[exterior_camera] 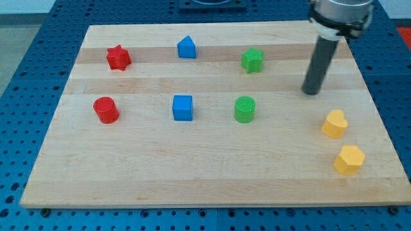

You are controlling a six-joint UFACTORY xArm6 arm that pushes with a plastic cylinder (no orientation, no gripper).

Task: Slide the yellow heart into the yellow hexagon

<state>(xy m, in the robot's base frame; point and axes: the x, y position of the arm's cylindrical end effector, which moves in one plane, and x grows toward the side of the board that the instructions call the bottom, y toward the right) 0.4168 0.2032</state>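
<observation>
The yellow heart (334, 123) lies near the board's right edge. The yellow hexagon (349, 160) lies just below it and slightly to the right, with a small gap between them. My tip (311, 92) rests on the board above and to the left of the yellow heart, a short way off and not touching it.
A red star (118, 58), a blue pentagon-like block (186, 47) and a green star (252, 60) line the view's top. A red cylinder (106, 110), a blue cube (182, 107) and a green cylinder (244, 109) line the middle. The wooden board (192, 179) ends close to the yellow blocks.
</observation>
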